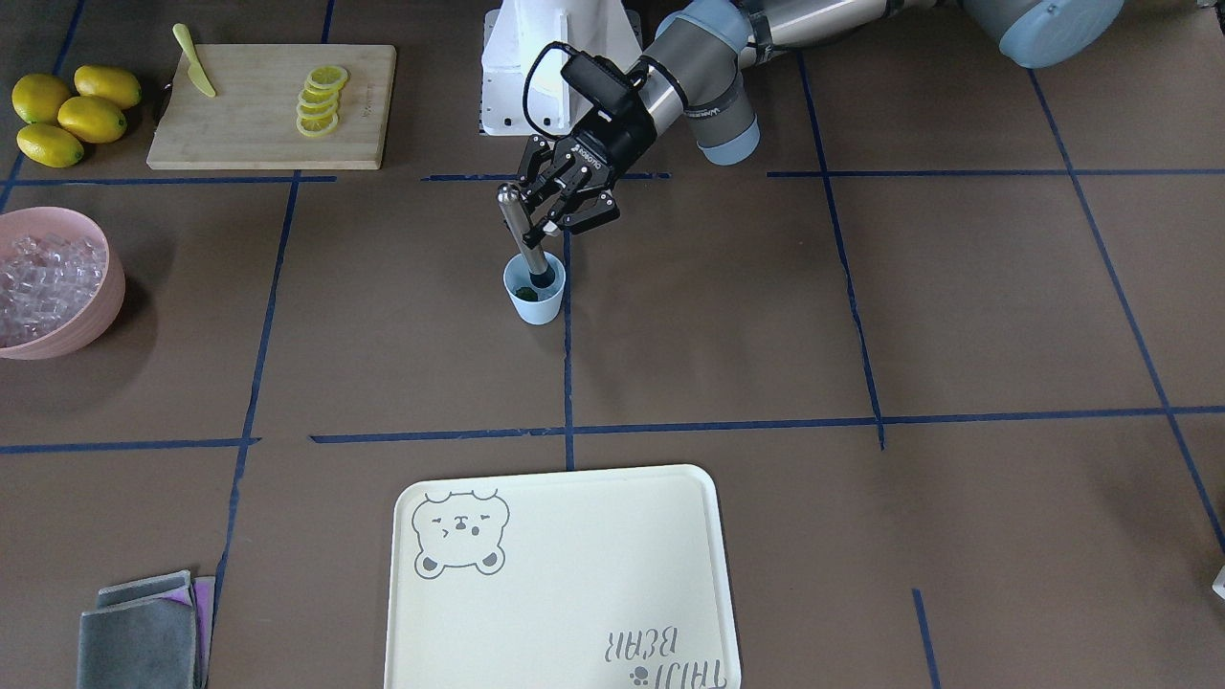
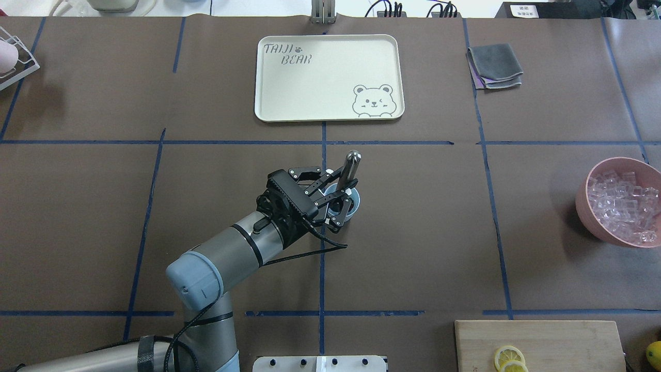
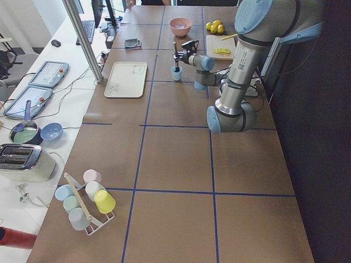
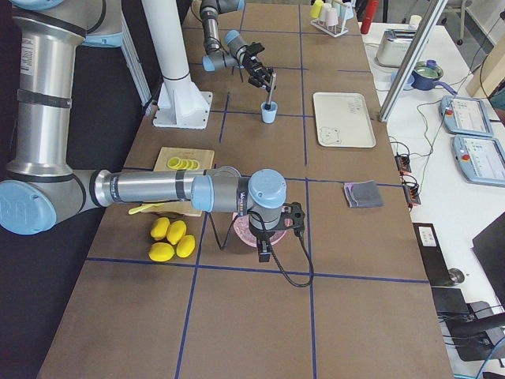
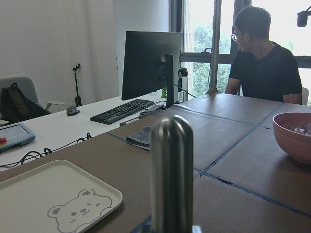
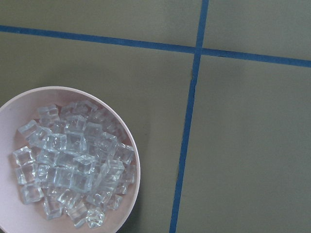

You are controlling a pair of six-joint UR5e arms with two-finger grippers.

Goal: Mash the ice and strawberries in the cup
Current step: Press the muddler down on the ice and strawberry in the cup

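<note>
Brown table (image 1: 861, 316) — left claw (image 1: 547, 222) clamped on steel muddler (image 1: 513, 212), tip inside cup (image 1: 536, 304); right claw (image 4: 263, 249) wide open.

Our left pincer (image 1: 545, 225) is clamped on the steel muddler (image 1: 519, 225), whose shaft leans into the cup (image 1: 536, 304) just below it and takes up much of its mouth. Around the pincer we see mostly bare brown table (image 1: 766, 316). The cream tray (image 1: 574, 574) lies well ahead of it. The pink bowl (image 1: 81, 330) and cutting board (image 1: 249, 124) stand far to its right, with the right arm (image 4: 158, 188) hanging beside the bowl.
</note>
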